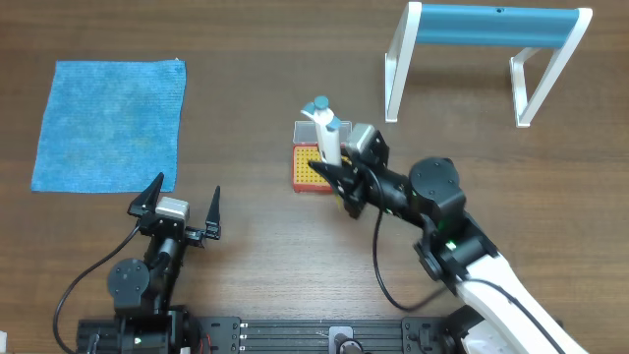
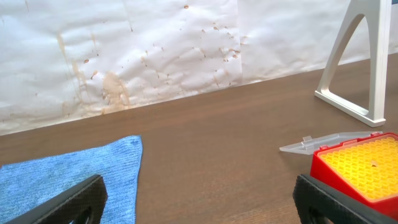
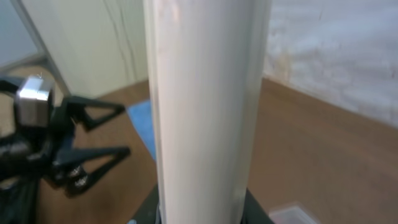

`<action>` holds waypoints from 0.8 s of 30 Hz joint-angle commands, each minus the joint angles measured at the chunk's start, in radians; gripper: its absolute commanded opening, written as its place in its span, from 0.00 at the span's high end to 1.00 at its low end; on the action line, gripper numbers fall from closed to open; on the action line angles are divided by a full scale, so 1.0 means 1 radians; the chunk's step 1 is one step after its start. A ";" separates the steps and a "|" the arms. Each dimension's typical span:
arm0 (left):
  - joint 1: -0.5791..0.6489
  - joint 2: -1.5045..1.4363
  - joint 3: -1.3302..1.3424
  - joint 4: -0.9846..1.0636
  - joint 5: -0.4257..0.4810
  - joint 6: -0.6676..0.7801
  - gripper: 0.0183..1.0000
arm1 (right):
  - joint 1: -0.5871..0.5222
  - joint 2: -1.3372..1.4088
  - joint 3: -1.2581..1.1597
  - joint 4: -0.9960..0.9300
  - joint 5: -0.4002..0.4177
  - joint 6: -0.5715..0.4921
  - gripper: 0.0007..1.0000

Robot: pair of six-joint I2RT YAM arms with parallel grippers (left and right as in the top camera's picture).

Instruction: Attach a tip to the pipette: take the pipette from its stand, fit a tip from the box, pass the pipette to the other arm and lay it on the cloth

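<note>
Evidently the tip-fitting step is in hand: the right hand (image 1: 337, 177) is closed round the pipette (image 1: 330, 143), which stands roughly upright over the box (image 1: 303, 173) near the middle of the table (image 1: 275, 285), well clear of the stand (image 1: 491, 25) at two o'clock. Whether a tip is already on its lower end I cannot tell, since the hand and the pipette body hide it. As I judge it, the next move calls for lining the end up with one tip, pushing straight down, then lifting clear without tilting or dragging the box. After that comes the pass to the left hand (image 1: 188, 184), which sits at eight o'clock from the box with its fingers spread wide and nothing between them; the cloth (image 1: 108, 123) lies at eleven o'clock from it. The top view gives the whole layout, with both arms and the full stand. The left wrist view adds the box's yellow grid and red wall, and a clear lid (image 2: 311, 144) lying flat at the box's far side, toward the stand's foot. The right wrist view has the white pipette body close up, and past it the left hand, open, with a corner of cloth behind.
</note>
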 commanded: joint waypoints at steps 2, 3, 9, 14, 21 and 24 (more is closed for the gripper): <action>-0.003 -0.006 -0.001 -0.006 0.004 0.003 0.03 | 0.000 -0.102 0.021 -0.334 -0.039 0.011 0.92; -0.003 -0.006 -0.001 -0.006 0.004 0.003 0.03 | 0.003 -0.109 0.021 -0.378 -0.042 0.029 0.92; -0.003 -0.006 -0.001 -0.006 0.004 0.003 0.03 | 0.003 -0.120 0.021 -0.454 -0.113 0.128 0.92; -0.003 -0.006 -0.001 -0.006 0.004 0.003 0.03 | 0.003 -0.120 0.021 -0.451 -0.112 0.169 0.92; -0.003 -0.006 -0.001 -0.006 0.004 0.003 0.03 | 0.003 -0.115 0.020 -0.455 -0.082 0.170 0.92; -0.003 -0.006 -0.001 -0.006 0.004 0.003 0.03 | 0.003 -0.115 0.020 -0.446 -0.082 0.206 0.92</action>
